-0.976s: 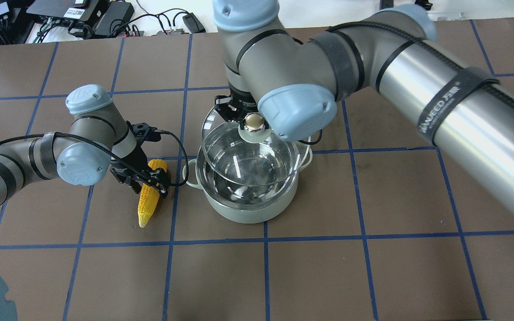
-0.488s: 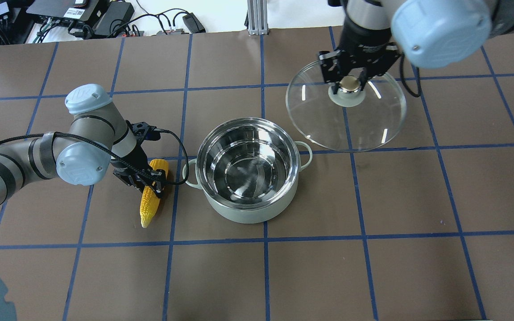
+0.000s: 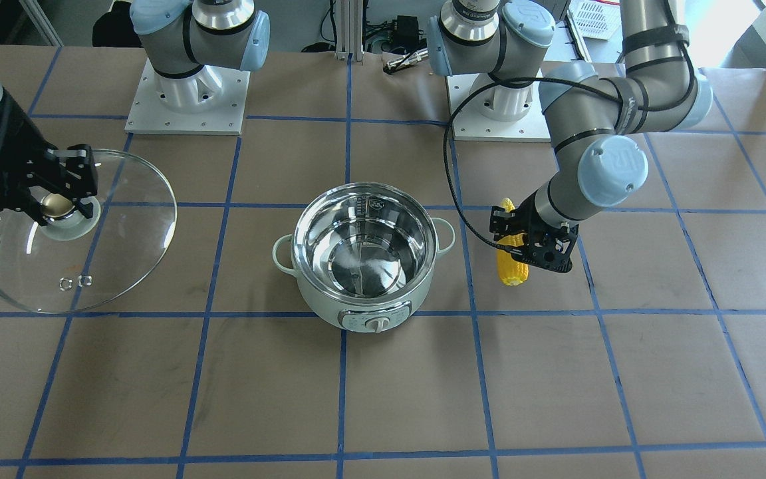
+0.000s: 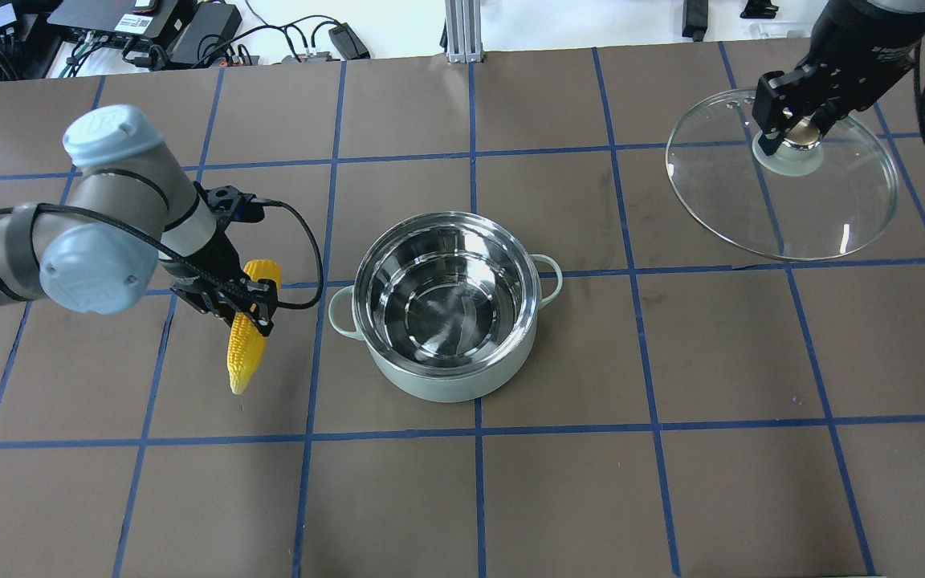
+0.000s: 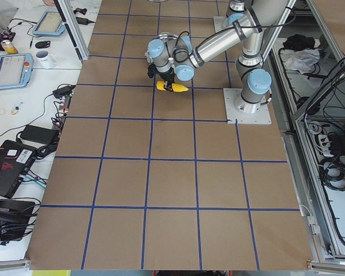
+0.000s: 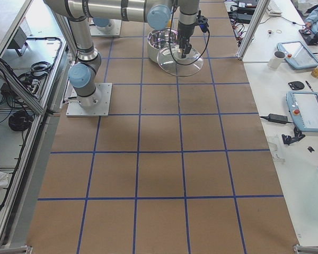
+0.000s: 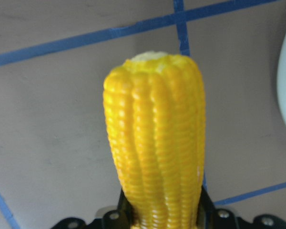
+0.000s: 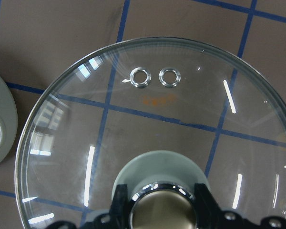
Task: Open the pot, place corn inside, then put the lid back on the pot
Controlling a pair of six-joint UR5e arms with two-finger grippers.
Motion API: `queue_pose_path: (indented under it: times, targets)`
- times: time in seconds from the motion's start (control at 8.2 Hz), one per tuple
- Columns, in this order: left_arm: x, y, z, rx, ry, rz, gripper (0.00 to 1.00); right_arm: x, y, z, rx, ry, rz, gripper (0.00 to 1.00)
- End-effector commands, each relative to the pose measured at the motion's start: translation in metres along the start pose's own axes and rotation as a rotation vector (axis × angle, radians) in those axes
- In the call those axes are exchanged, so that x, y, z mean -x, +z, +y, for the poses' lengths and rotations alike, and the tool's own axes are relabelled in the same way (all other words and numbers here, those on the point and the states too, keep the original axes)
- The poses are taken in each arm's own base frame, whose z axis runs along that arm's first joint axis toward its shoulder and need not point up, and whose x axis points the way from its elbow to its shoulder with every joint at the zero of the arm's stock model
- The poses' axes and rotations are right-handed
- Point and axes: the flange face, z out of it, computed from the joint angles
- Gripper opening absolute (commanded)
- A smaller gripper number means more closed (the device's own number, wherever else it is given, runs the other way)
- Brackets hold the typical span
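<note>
1. Between the clamped fingers of the left gripper (image 4: 247,309): bright yellow tapered corn cob (image 4: 239,361), gripped mid-length, apparently lifted for carrying; kernel rows neat, blunt end pale.
2. Just beside that claw: round mint-green steel-lined pot (image 4: 430,387), open, empty.
3. Beneath the right gripper (image 4: 801,132), pinched at its centre: clear domed glass lid (image 4: 784,213), held aside to free the opening.

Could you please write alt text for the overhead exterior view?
An open mint-green, steel-lined pot sits mid-table. The left hand grips a yellow corn cob beside it; the right hand holds a clear glass lid by its knob.
</note>
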Motion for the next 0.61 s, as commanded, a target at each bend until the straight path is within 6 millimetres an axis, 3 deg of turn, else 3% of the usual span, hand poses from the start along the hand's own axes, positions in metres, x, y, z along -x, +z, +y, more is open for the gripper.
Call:
queue_pose_path:
  times: [0.0,0.12,0.24,0.37,0.49]
  targets:
    - [-0.011,-0.118,0.015,-0.069,-0.157,-0.024,0.0,-0.018,0.002,0.005,0.007,-0.002,-0.005,0.0]
    - [-0.024,-0.153,0.019,-0.095,-0.228,-0.018,0.0,-0.017,0.003,0.005,0.009,0.001,-0.009,0.0]
    - [-0.043,-0.175,0.023,-0.142,-0.286,0.023,0.0,-0.017,0.004,0.005,0.011,0.007,-0.011,0.0]
    - [-0.078,-0.186,0.031,-0.181,-0.274,0.1,0.0,-0.017,0.004,0.006,0.009,0.005,-0.011,0.0]
    - [-0.112,-0.184,0.033,-0.176,-0.279,0.112,0.0,-0.017,0.005,0.005,0.012,0.005,-0.012,0.0]
